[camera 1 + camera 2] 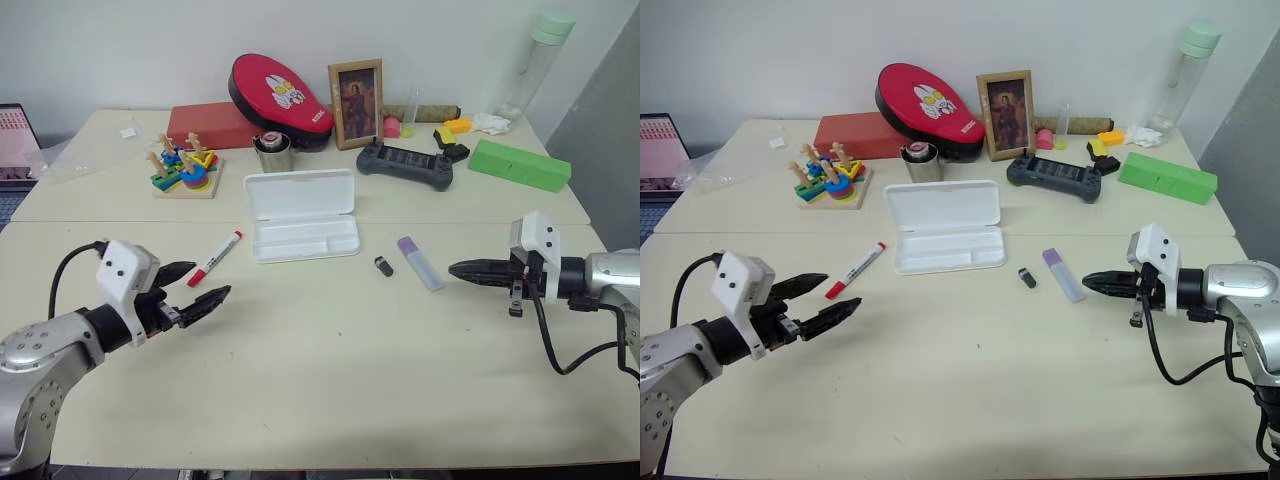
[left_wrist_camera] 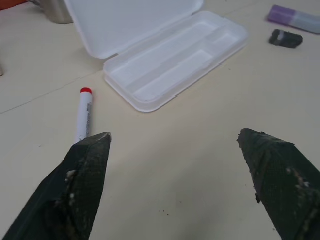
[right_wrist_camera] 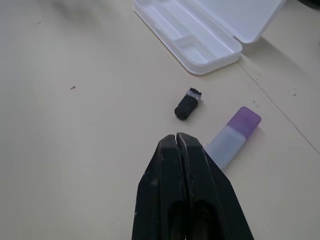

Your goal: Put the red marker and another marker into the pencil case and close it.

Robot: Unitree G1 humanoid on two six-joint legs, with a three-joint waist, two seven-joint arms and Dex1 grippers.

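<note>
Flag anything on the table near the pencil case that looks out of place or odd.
One thing: a small black-and-grey cap-like piece lies loose on the table between the open pencil case and the lilac marker, attached to nothing. The red marker lies beside the case, not in it. Nothing is spilled or visibly damaged.

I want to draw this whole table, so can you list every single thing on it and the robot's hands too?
pencil case: 1, white, open, table middle
red marker: 1, white with red cap, left of the case
lilac marker: 1, pale lilac, right of the case
small cap-like piece: 1, black and grey, between case and lilac marker
stacking toy: 1, many colours, back left
metal cup: 1, silver, behind the case
red pad: 1, back
picture frame: 1, wooden, back
game controller: 1, dark grey, back right
green box: 1, back right
bottle: 1, clear, green cap, back right
left gripper: black, open, near the red marker
right gripper: black, shut, beside the lilac marker
</note>
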